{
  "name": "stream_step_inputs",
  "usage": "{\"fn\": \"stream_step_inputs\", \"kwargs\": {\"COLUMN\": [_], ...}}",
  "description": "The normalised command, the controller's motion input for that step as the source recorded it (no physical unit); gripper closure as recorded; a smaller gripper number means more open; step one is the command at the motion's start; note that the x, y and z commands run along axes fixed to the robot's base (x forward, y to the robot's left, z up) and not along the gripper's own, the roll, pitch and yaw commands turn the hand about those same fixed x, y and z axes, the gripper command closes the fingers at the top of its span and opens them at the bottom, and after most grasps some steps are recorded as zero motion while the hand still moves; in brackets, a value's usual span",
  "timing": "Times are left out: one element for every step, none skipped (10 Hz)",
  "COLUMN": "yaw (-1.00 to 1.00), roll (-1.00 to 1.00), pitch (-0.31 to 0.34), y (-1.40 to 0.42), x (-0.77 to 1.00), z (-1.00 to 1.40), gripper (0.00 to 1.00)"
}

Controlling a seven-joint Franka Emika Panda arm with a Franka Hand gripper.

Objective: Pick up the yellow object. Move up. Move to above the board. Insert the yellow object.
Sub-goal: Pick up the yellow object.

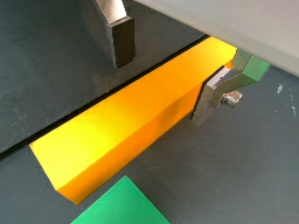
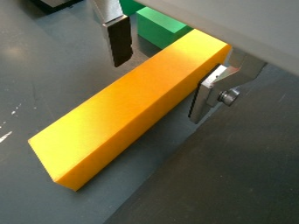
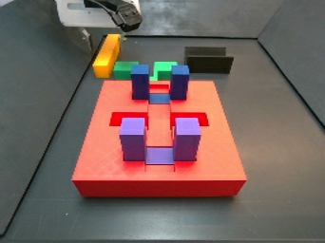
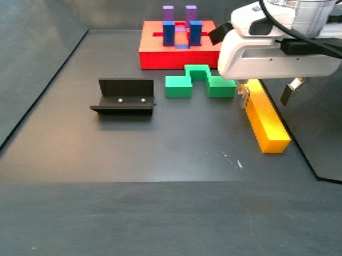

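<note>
Clearly a robotics lab test cell, not a home. A dark matte floor (image 4: 147, 170) is walled in by grey panels (image 3: 203, 19), toy-like test pieces are laid out: a red board (image 3: 159, 157), a green block (image 4: 198, 80). The gripper (image 4: 267, 92) is seen straddling a yellow object (image 4: 266, 120).

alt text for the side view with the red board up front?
A large flat red square board with upright purple and dark-blue blocks fills the foreground. Behind it, the gripper sits over a long yellow bar beside a green block; its fingers are hidden.

Claw (image 2: 163, 74) straddles yellow object (image 2: 128, 109); green block (image 2: 158, 26) adjacent.
</note>
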Motion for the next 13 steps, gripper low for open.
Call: {"fn": "stream_step_inputs", "kwargs": {"yaw": [0.00, -0.01, -0.03, -0.06, -0.11, -0.15, -0.17, -0.12, -0.06, -0.05, -0.05, -0.03, -0.03], "roll": [0.01, 0.01, 0.01, 0.01, 0.01, 0.01, 0.00, 0.00, -0.04, -0.12, -0.15, -0.18, -0.15], "pitch": [-0.011, -0.019, -0.026, -0.029, -0.023, -0.014, -0.006, -0.003, -0.036, -0.086, -0.126, -0.137, -0.116], "y": [0.00, 0.00, 0.01, 0.05, 0.09, 0.10, 0.06, 0.04, 0.00, 0.00, 0.00, 0.00, 0.00], "x": [0.04, 0.05, 0.07, 0.11, 0.13, 0.14, 0.16, 0.02, 0.00, 0.00, 0.00, 0.00, 0.00], "z": [-0.18, -0.20, -0.23, -0.23, -0.22, -0.21, -0.15, -0.12, -0.12, -0.11, -0.15, -0.13, -0.10], "gripper": [0.00, 0.00, 0.00, 0.00, 0.00, 0.00, 0.00, 0.00, 0.00, 0.00, 0.00, 0.00, 0.00]}}
